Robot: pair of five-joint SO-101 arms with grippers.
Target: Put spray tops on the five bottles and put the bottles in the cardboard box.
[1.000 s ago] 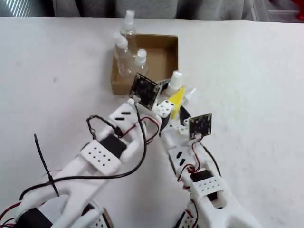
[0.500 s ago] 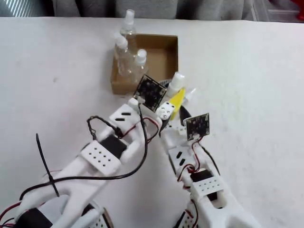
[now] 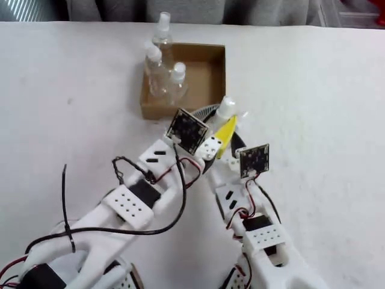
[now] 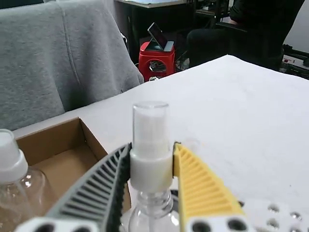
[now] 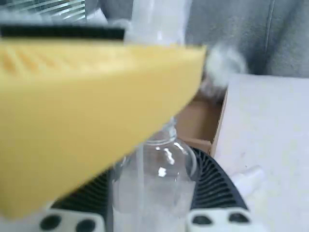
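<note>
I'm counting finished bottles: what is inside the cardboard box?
Along the left wall of the box stand a near bottle and a second bottle, both with tops; the right side is bare. A third bottle has its base covered: inside or behind, unclear.

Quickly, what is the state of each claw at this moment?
Left claw: closed on the spray top of a clear bottle.
Right claw: closed around that bottle's body, it seems.

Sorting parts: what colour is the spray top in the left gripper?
White spray top, best in left wrist view.
</note>
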